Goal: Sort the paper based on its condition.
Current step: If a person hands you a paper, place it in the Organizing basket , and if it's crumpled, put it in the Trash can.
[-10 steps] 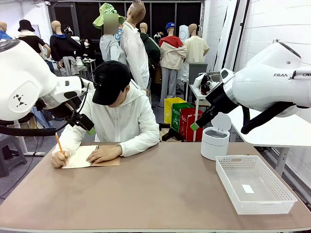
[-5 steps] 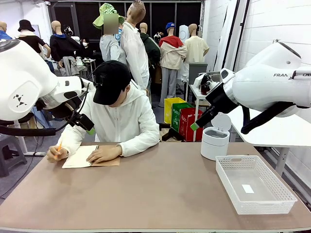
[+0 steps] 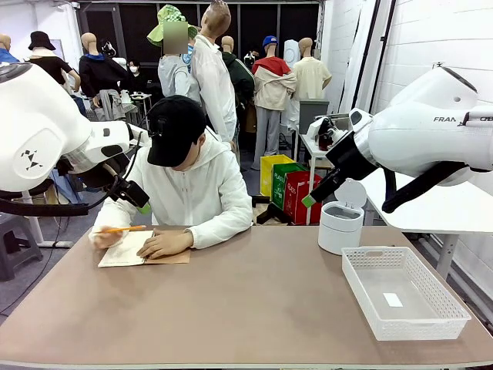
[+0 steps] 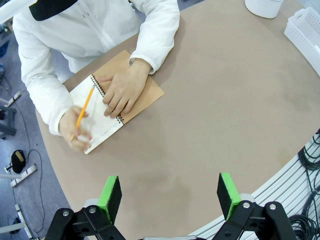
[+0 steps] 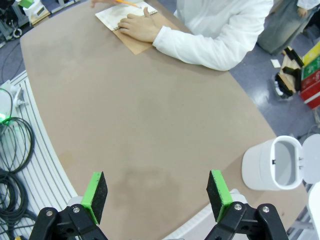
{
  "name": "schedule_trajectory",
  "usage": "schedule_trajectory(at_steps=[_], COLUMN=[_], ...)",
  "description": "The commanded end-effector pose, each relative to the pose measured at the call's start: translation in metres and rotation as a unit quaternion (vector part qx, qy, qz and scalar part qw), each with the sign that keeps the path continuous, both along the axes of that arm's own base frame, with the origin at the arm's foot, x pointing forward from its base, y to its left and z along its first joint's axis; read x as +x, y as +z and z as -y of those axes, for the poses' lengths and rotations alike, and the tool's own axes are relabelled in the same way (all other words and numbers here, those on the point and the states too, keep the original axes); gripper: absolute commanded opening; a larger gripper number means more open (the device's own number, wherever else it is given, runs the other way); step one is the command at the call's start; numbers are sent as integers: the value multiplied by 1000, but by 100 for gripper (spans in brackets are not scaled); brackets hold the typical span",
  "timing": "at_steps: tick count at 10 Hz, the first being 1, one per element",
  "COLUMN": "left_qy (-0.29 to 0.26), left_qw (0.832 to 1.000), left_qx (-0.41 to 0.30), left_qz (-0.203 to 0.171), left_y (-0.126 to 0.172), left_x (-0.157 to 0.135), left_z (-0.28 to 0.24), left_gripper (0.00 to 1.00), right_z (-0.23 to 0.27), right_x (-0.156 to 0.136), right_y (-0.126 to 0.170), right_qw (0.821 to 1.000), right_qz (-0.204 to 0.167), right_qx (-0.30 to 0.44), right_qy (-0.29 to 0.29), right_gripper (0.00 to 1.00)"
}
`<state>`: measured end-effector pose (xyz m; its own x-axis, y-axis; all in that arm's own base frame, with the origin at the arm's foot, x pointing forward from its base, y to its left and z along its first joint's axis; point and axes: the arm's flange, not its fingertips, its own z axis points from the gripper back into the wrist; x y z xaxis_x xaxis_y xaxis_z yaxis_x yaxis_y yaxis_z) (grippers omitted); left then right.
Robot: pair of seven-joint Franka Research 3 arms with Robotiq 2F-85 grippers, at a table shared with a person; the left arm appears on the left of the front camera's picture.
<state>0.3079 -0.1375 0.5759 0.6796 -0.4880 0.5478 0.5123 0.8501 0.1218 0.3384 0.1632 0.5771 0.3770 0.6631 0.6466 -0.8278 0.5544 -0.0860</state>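
Observation:
The paper as a loose sheet is out of view. A person at the far left of the table rests one hand on an open spiral notebook (image 3: 123, 250) with a brown cover. The other hand holds an orange pencil (image 3: 123, 229) lying flat over the white page (image 4: 97, 125). My left gripper (image 4: 169, 192) hangs open high over the table, with nothing between its green pads. My right gripper (image 5: 157, 195) is also open and empty, high above the table's right side. In the front view both grippers (image 3: 143, 205) (image 3: 310, 200) stay raised above the table.
A white mesh basket (image 3: 381, 250) stands at the right front with a small white label (image 3: 393, 300) inside. Behind it is a white round bin (image 3: 340, 223) with its lid up, also in the right wrist view (image 5: 275, 162). Cables (image 5: 15, 145) lie along the table's near side.
The person's pencil hand has shifted and the pencil has gone from pointing up to lying flat across the page. Both arms have stayed still.

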Motion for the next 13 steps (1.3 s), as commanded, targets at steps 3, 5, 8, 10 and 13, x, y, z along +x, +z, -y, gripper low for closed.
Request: schedule_trajectory(at_steps=[3,5,8,10,13], left_qy=[0,0,0,0,0], left_qw=[1000,1000,1000,1000,1000], left_qx=[1,1,1,1,1], left_qz=[0,0,0,0,0], left_y=[0,0,0,0,0], left_x=[0,0,0,0,0], left_z=[0,0,0,0,0], left_gripper=[100,100,100,100,100], right_z=[0,0,0,0,0], right_x=[0,0,0,0,0], right_y=[0,0,0,0,0], right_qw=[1000,1000,1000,1000,1000], right_qz=[-2,-2,-2,-2,-2], right_qx=[-2,-2,-2,-2,-2], right_qy=[3,3,3,3,3], right_gripper=[100,100,100,100,100])
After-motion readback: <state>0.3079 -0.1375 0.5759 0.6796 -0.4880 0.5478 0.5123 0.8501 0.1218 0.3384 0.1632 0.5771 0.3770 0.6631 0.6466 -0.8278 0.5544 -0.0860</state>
